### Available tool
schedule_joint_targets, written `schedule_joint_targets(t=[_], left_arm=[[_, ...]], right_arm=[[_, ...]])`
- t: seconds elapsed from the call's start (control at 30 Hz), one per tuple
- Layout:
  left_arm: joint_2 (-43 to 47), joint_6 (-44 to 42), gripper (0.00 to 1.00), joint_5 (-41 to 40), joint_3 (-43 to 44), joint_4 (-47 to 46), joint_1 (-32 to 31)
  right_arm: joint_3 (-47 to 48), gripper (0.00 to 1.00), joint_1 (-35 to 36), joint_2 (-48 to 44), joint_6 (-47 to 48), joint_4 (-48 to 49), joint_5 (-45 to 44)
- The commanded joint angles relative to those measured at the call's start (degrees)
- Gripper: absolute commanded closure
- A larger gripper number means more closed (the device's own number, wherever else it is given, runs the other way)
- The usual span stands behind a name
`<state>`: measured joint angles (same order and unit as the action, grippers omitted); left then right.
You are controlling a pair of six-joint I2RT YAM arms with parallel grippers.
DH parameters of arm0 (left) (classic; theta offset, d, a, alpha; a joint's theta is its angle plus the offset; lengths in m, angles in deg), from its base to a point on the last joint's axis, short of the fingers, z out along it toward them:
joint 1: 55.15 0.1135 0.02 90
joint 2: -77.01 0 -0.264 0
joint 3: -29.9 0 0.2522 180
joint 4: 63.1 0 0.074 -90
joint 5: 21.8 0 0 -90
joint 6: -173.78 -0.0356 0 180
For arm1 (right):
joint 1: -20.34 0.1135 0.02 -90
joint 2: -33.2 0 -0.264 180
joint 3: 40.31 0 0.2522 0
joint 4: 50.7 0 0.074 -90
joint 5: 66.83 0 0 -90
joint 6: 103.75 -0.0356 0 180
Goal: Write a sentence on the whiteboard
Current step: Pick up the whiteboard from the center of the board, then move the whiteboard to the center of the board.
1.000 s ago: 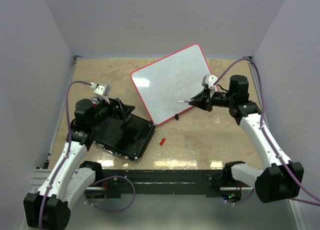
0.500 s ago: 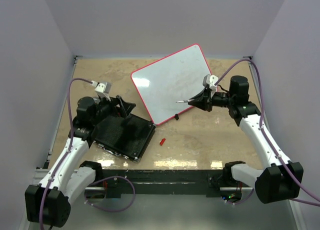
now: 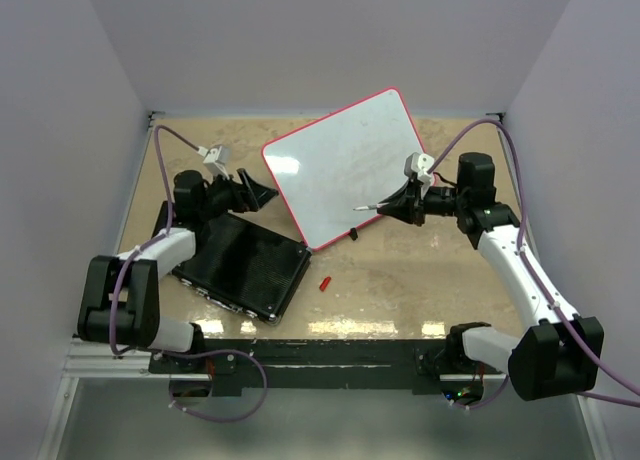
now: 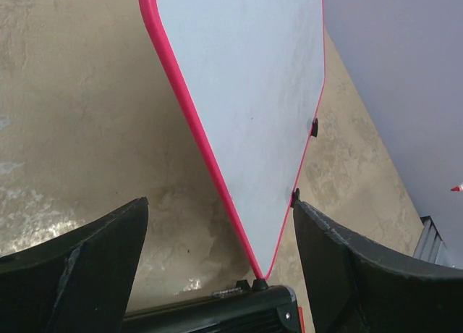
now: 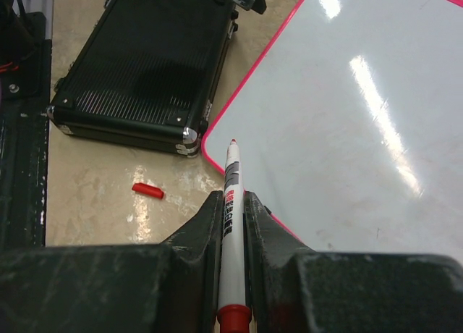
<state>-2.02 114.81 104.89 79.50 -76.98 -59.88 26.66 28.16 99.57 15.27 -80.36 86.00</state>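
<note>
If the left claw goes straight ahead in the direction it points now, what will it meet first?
Probably the whiteboard: its red-rimmed edge lies just ahead, between the fingers of the left claw, though depth is hard to judge.

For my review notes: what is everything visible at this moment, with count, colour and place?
whiteboard: one, white with red rim, no writing visible, far middle, lying askew
case: one, black, ribbed, near left, at the whiteboard's near corner
cap: one, red, small, on the table right of the case
marker: one, white with red ends, tip over the whiteboard's near edge
table: one, mottled beige
arms: two, white and black, with purple cables
left tool: open, beside the whiteboard's left edge
right tool: shut on the marker
</note>
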Motion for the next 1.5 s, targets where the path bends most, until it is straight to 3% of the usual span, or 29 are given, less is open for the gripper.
schedule_joint_targets(t=[0.0,0.37,0.6,0.77,0.9,0.93,1.0,1.47], left_arm=[[-6.0,5.8,0.16,4.4,4.1,-17.2,0.4],[-19.8,9.7,0.3,5.1,8.6,-27.7,0.2],[-26.9,17.6,0.47,9.1,11.1,-39.8,-0.1],[-30.2,18.2,0.57,9.5,14.2,-39.8,-1.8],[-32.2,19.1,0.75,9.9,16.3,-40.4,-2.3],[-32.9,19.3,0.87,10.0,16.6,-40.7,-2.4],[-33.0,20.1,1.0,10.2,17.3,-41.4,-2.5],[-25.6,22.6,1.0,9.6,29.0,-35.0,-2.5]], right_arm=[[1.0,1.0,-0.5,-0.5,1.5,-0.1,2.3],[3.0,1.0,-0.7,1.0,4.7,-4.1,4.1],[3.0,1.0,-0.7,1.4,4.6,-4.2,3.8],[3.0,1.0,-0.7,1.7,4.5,-4.0,3.4],[2.9,1.0,-0.7,1.8,4.5,-4.0,3.2],[2.9,1.0,-0.6,1.9,4.5,-4.0,3.1],[3.0,1.0,-0.7,2.1,4.5,-4.0,3.0],[5.1,1.0,-1.8,1.0,4.9,-6.9,2.3]])
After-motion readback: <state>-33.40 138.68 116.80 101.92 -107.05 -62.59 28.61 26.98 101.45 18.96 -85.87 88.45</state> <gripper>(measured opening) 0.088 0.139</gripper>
